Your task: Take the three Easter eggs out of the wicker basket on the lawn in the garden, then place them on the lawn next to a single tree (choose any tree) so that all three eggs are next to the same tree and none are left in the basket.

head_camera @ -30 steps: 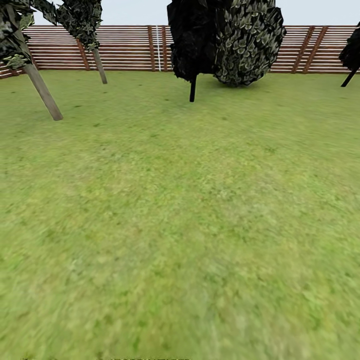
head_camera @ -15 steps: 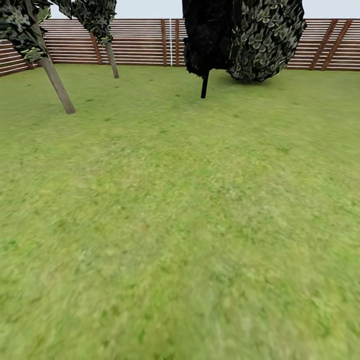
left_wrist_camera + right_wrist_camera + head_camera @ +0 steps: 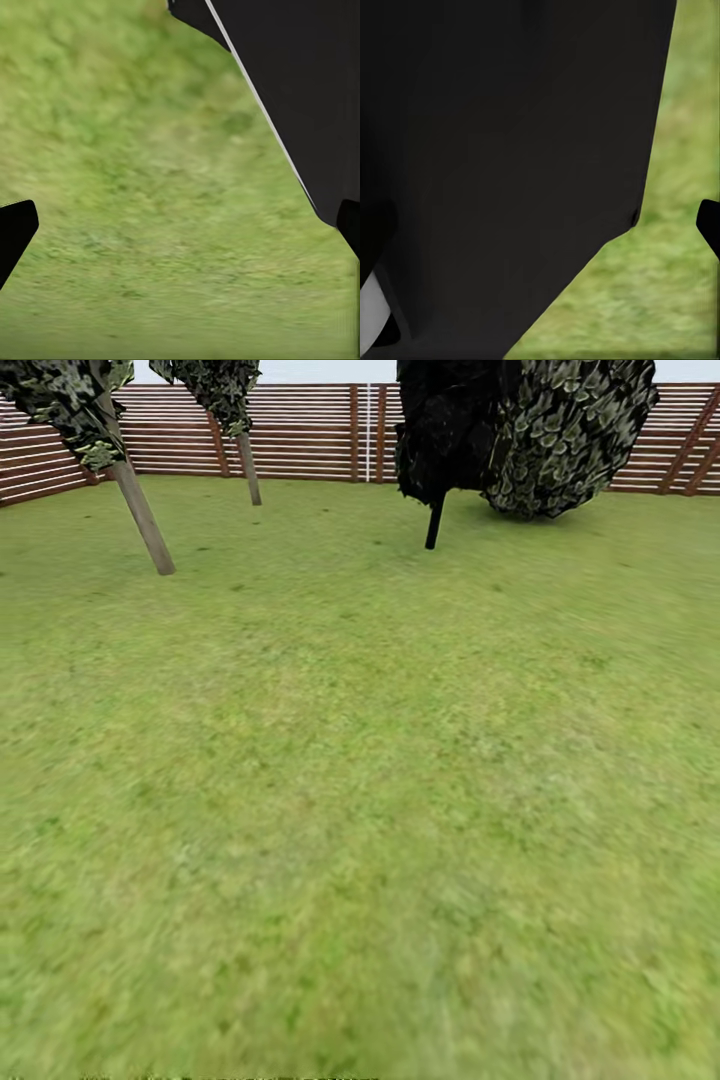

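I have the lawn (image 3: 360, 810) ahead: wide, flat, mottled green. A slatted wooden fence (image 3: 300, 435) closes the far side. Far left stands a tree (image 3: 140, 520) with a pale, straight trunk. My left claw (image 3: 180, 229) stands open over grass; the right claw's state I cannot tell. I judge the eggs light, smooth and liable to roll; grip across the middle.

A large black robot body part (image 3: 510, 165) looms close to the camera. Beside it lies mottled green lawn (image 3: 660, 285). One dark fingertip (image 3: 709, 223) juts in at the edge.
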{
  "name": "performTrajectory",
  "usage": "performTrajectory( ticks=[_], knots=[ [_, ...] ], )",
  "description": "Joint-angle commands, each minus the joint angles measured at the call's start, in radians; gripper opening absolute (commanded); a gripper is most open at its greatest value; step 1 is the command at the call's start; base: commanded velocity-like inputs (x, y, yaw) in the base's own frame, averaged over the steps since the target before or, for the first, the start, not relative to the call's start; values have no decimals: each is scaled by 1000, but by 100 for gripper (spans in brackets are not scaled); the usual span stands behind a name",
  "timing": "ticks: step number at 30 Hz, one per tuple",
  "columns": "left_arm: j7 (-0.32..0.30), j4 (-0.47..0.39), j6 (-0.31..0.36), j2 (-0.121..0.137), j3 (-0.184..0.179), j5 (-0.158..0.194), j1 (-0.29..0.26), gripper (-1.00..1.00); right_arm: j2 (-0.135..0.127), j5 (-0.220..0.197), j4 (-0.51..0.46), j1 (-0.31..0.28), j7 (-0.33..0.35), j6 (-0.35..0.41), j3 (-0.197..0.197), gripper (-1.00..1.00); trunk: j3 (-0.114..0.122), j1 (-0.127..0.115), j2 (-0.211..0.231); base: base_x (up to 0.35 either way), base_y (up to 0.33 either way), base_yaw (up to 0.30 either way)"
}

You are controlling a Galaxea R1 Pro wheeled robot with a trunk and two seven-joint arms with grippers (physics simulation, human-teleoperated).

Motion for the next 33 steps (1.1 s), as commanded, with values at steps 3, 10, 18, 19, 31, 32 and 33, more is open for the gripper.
performTrajectory(
  ticks=[3, 10, 18, 19, 31, 32, 33],
  knots=[
    [0, 0, 0, 0, 0, 0, 0, 100, 0, 0, 1, 0, 0, -3, 1, 100, -4, 0, 0, 0, 0, 155],
    [0, 0, 0, -1, 0, 0, 0, 100, 0, -1, 1, 0, -1, -3, 0, 100, -14, 0, 0, 0, 0, 179],
    [0, 0, 0, -1, 0, 0, 0, 100, -5, 0, -2, 0, -1, -4, 0, 100, -23, 0, 0, 0, 0, 200],
    [0, 0, 0, -1, 0, 0, 0, 100, -5, 0, -2, 0, -1, -4, 0, 100, -25, 0, 0, 0, 0, 201],
    [0, 0, 0, 0, 0, 0, 0, 100, -10, -1, -4, 0, -1, -5, -2, 100, -39, 0, 0, 0, 0, 201],
    [0, 0, 0, 0, 0, 0, 0, 100, -10, -1, -4, 0, -1, -5, -2, 100, -40, 0, 0, 0, 0, 201],
    [0, 0, 0, 0, 0, 0, 0, 100, -11, -1, -4, 0, -1, -5, -2, 100, -41, 0, 0, 0, 0, 201]
  ],
)
